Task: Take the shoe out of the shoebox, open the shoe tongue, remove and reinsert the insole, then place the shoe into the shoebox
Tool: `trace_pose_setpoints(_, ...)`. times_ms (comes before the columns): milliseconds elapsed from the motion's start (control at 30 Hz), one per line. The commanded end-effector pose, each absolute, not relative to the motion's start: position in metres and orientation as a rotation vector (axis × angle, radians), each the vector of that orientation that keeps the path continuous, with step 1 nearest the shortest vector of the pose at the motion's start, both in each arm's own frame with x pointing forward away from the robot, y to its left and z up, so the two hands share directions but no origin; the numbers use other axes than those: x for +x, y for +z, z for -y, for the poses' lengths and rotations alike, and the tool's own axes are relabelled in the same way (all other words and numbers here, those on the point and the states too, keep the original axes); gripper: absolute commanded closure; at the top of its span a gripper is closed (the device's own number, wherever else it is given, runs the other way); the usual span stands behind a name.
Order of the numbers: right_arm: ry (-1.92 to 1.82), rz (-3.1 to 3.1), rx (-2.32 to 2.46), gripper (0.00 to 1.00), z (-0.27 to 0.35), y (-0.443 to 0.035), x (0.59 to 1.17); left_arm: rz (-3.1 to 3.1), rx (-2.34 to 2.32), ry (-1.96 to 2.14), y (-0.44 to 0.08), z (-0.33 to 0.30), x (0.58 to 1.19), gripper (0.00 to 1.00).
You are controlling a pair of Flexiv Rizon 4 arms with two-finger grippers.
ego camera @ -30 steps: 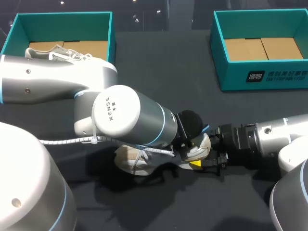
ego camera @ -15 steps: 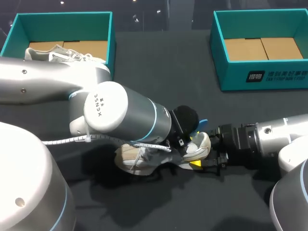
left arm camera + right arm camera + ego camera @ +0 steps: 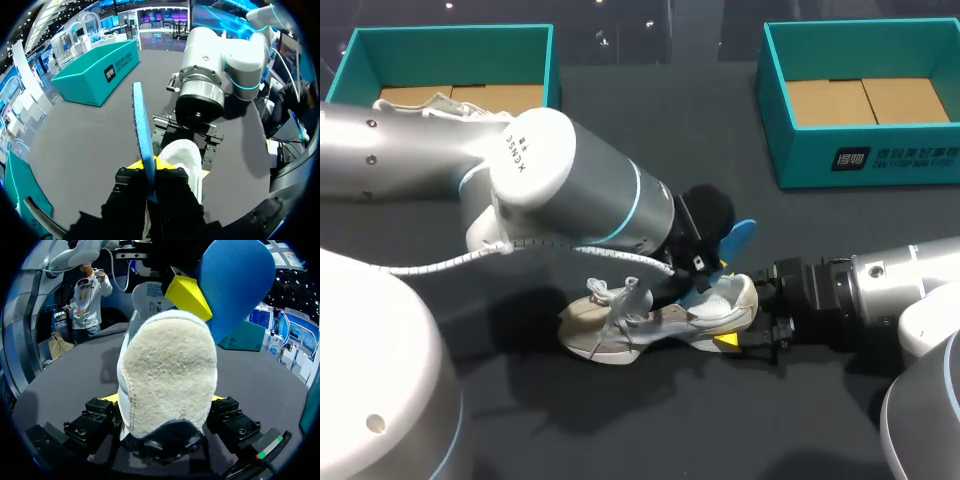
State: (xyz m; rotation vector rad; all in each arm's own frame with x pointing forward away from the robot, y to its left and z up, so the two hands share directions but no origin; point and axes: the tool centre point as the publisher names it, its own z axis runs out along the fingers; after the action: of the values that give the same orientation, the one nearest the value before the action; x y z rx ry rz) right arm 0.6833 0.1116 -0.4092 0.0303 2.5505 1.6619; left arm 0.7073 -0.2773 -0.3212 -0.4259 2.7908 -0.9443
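Far left at the back, the left shoebox (image 3: pixel 450 55) sits open w/ a second shoe (image 3: pixel 432 103) lying in it, mostly hidden behind my L arm (image 3: pixel 570 190). That arm comes in from the left and crosses past mid-table, wrist tilted down toward the work area.

The shoe (image 3: pixel 725 305) lies on the dark table (image 3: pixel 650 130) near front centre, toe to the left, heel to the right, laces loose and sticking up. My L gripper (image 3: pixel 150 164) is just above the heel end, fingers pinched together on the blue insole (image 3: pixel 142 125). In the L wrist view the insole runs edge-on from between the yellow tips straight out ahead. In the head view its rounded end stands up and to the right, above the heel collar. I can't tell whether its lower end is inside the shoe, as the gripper hides it.

Right of that, my R gripper (image 3: pixel 164 407) is clamped on the shoe's heel. The R wrist view shows the heel cup filling the gap, w/ a finger pressed to each side. My R arm (image 3: pixel 880 285) lies low and approx level, coming in from the right edge.

Far right at the back, the right shoebox (image 3: pixel 800 160) is open, cardboard floor visible.
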Motion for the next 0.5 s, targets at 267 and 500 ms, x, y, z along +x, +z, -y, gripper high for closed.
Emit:
trace_pose_setpoints(267,1.655,-2.553,0.03,1.0,-0.1114,-0.4085,0.6818,-2.647,-0.561,-1.029,-0.3301,0.2742,0.6959,0.79)
trace_pose_setpoints(500,1.655,-2.553,0.03,1.0,-0.1114,-0.4085,0.6818,-2.592,-0.613,-1.075,-0.3285,0.2746,0.6915,0.8)
